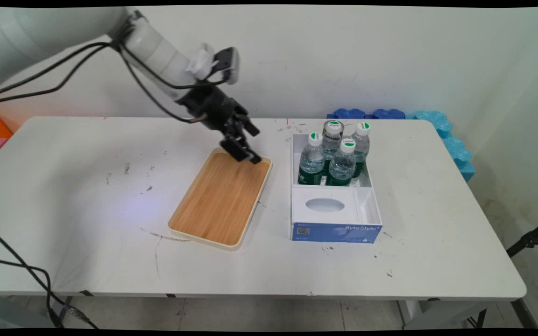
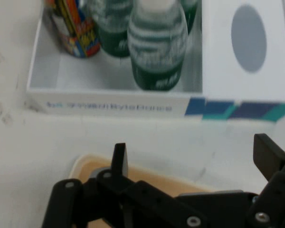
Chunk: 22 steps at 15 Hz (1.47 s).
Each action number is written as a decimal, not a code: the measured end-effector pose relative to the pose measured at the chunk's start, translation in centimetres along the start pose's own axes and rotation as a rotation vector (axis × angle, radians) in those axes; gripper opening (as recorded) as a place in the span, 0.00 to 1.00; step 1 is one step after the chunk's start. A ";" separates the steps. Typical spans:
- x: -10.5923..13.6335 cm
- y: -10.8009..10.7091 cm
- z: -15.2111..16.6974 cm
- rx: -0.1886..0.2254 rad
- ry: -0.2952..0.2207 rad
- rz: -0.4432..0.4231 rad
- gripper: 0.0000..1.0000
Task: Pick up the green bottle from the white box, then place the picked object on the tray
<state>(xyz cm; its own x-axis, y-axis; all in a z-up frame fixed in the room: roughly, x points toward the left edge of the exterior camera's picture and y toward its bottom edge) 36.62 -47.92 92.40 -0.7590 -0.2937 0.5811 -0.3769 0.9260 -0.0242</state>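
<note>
End effector (image 1: 245,148) spread open, empty, low over far corner of shallow bamboo tray with cream rim (image 1: 220,199), beside white cardboard box of water bottles (image 1: 334,196) on white table (image 1: 87,186).

My white Kinova arm (image 1: 157,49) reaches in from the upper left, wrist angled down and to the right. My black two-finger gripper (image 1: 245,151) is down low, fingers (image 2: 119,156) spread wide apart, nothing between them.
</note>
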 end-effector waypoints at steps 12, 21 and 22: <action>6.4 -0.6 8.9 0.004 0.025 -0.075 1.00; 7.4 -0.6 11.2 0.015 0.020 -0.106 0.00; 7.3 -0.6 11.0 0.015 0.019 -0.107 0.00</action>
<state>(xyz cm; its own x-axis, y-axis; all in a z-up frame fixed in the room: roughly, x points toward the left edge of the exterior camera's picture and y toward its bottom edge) 25.44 -53.24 87.71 -0.7037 -0.3862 0.5964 -0.4632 0.8858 0.0270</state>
